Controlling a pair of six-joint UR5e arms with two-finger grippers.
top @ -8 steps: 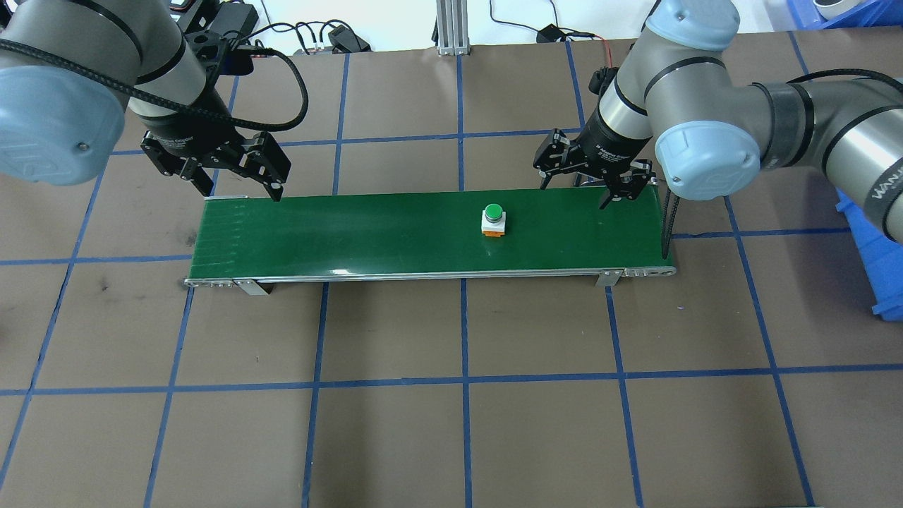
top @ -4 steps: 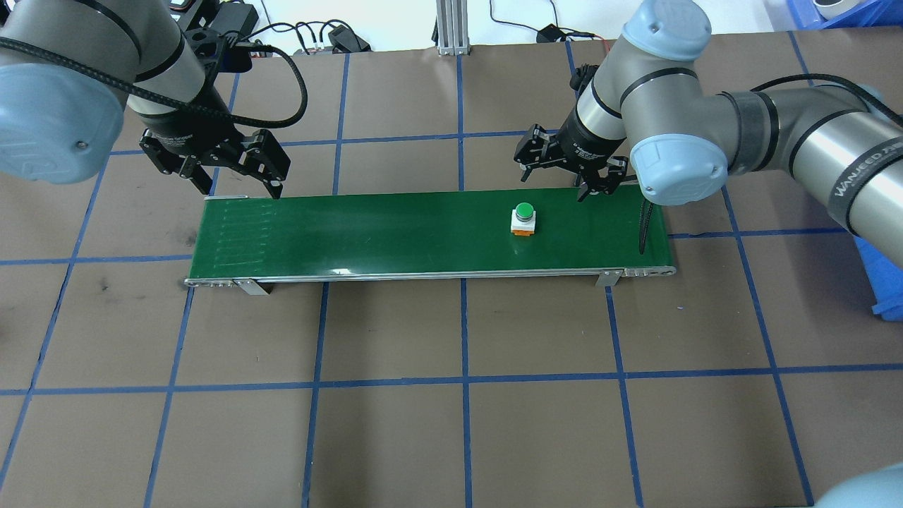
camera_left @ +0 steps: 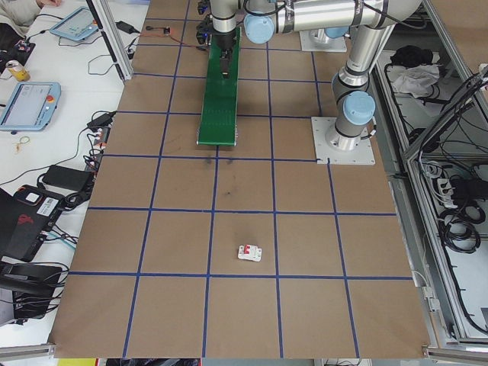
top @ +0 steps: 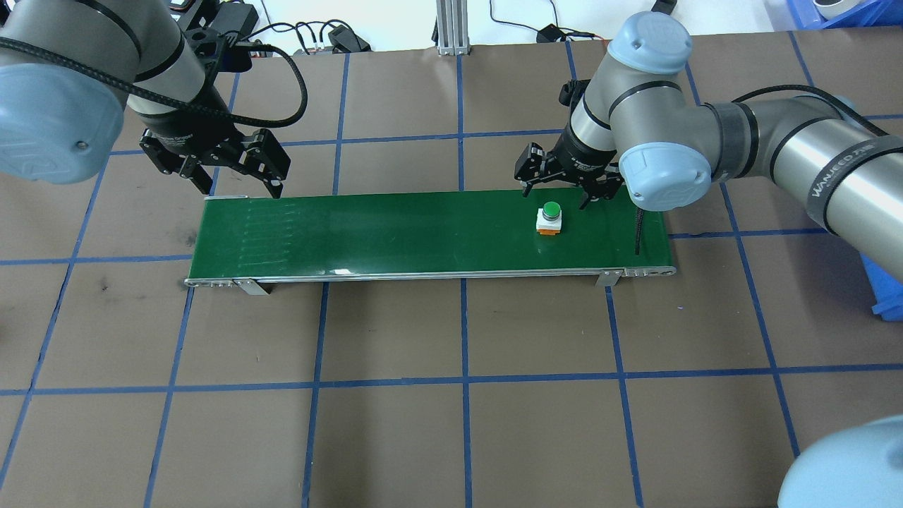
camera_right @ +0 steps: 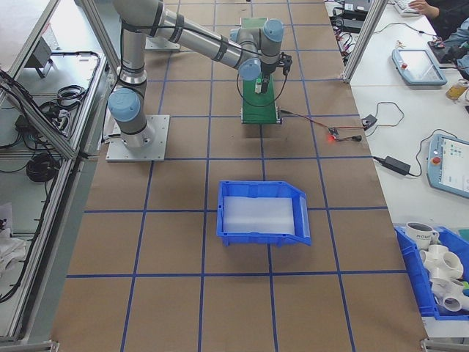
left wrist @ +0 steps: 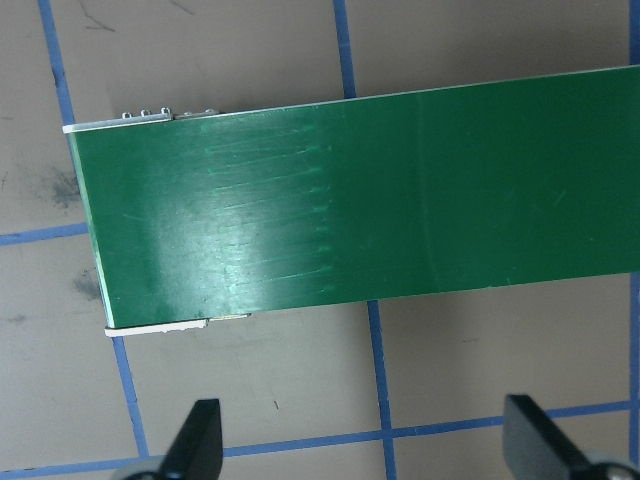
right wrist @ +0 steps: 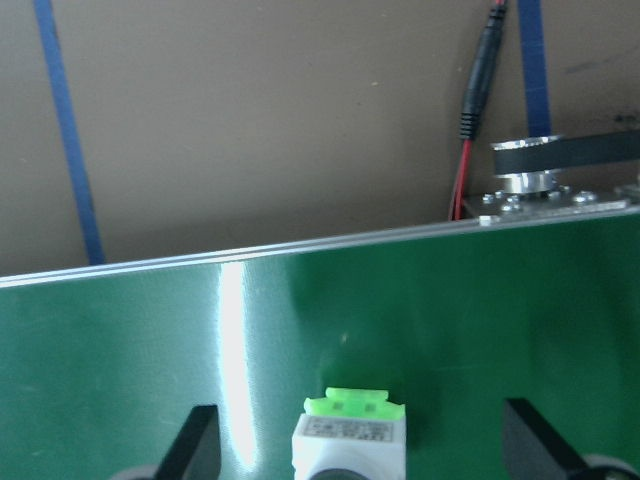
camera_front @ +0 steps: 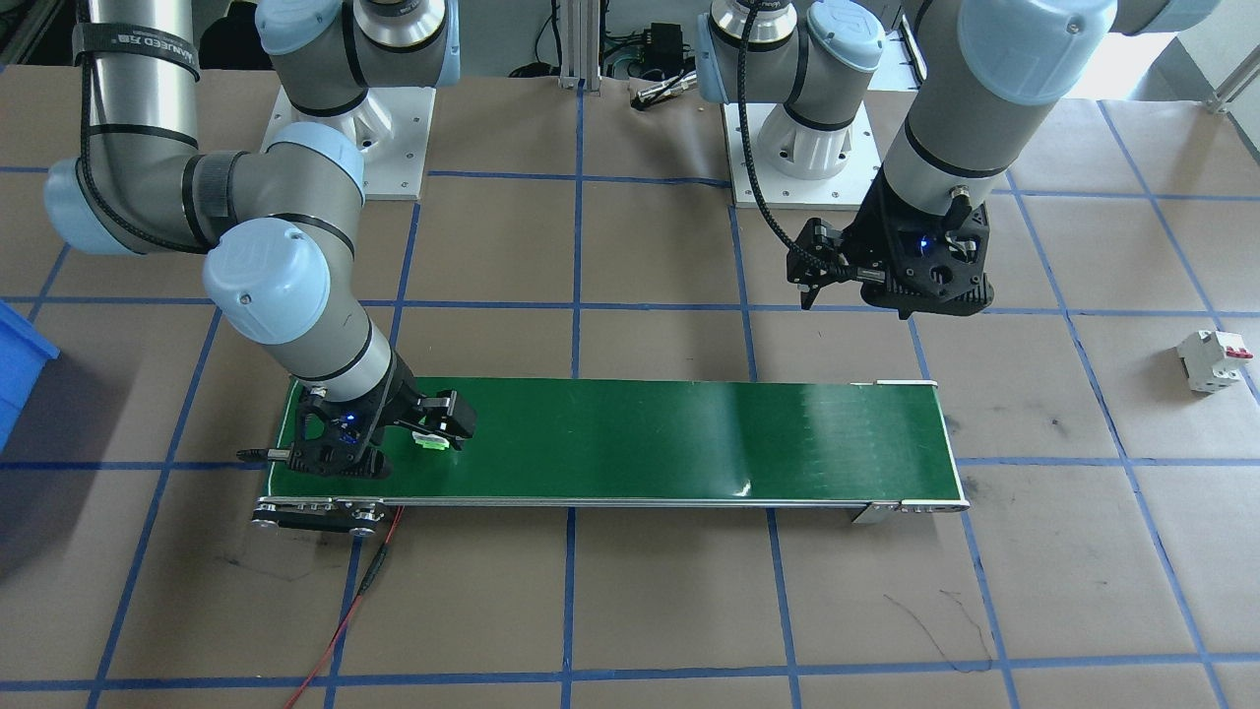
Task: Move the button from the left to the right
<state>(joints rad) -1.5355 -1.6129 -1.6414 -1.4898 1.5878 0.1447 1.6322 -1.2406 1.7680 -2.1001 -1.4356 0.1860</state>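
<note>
Right gripper (top: pixel 562 192), seen from the overhead camera, hangs with its two fingers spread wide over the far edge of the green conveyor belt (top: pixel 395 233), holding nothing. The button (top: pixel 549 218) stands upright on the belt just in front of it, near the belt's right end, with a gap between its green cap and the fingertips. The right arm reaches in from the view's right, forearm sloping across and wrist turned down. The left gripper (top: pixel 236 180) is also spread and empty, above the belt's far left corner, its arm coming in from the upper left. One button, one belt and two arms show.

From the front-facing camera, the right gripper (camera_front: pixel 433 423) sits low over the belt's end at the view's left, elbow bent and wrist angled down; a bright green part of the button (camera_front: pixel 429 442) peeks out beside its fingers. The left gripper (camera_front: pixel 817 281) hovers off the belt behind its other end. One white circuit breaker (camera_front: pixel 1213 359) with a red lever lies on the table (camera_front: pixel 630 611) far from the belt.

The left side camera shows both arms stretched to the distant belt (camera_left: pixel 219 107); the circuit breaker (camera_left: pixel 248 253) lies alone in the foreground.

The right side camera shows one blue bin (camera_right: pixel 262 213) near the middle of the table.

The left wrist camera looks down on the bare belt end (left wrist: pixel 350 200), with two fingertips (left wrist: pixel 200 440) wide apart.

The right wrist camera shows the button (right wrist: pixel 350 432) centred between two spread fingertips (right wrist: pixel 195 440), untouched.
</note>
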